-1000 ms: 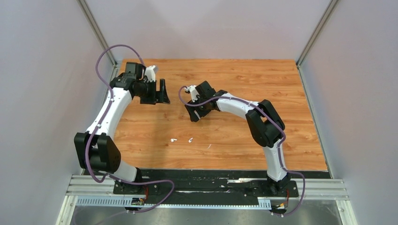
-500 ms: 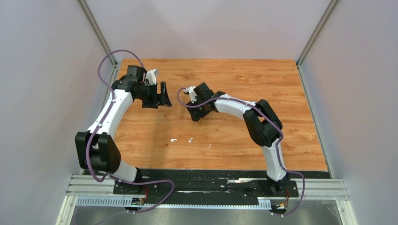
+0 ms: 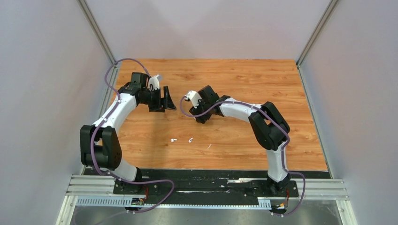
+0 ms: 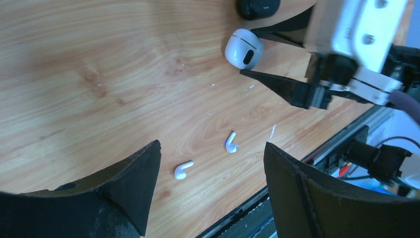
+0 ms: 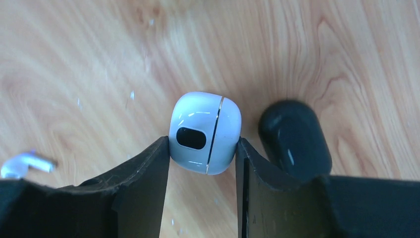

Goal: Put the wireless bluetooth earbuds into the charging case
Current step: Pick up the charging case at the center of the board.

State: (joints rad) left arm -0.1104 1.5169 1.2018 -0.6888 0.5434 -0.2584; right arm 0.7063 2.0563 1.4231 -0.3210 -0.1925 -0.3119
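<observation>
At mid-table: right jaws pinching glossy, rounded charging case (image 5: 205,131); left jaws wide, empty. Risk: case squirts toward earbuds (image 4: 231,144), six o'clock.

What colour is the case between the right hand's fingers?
Glossy white case with a thin gold seam; shows best in the right wrist view.

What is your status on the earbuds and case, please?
Left gripper open, empty. Right gripper shut on the charging case, lid closed. Both earbuds loose on the table. Dark rounded object close beside the case.
</observation>
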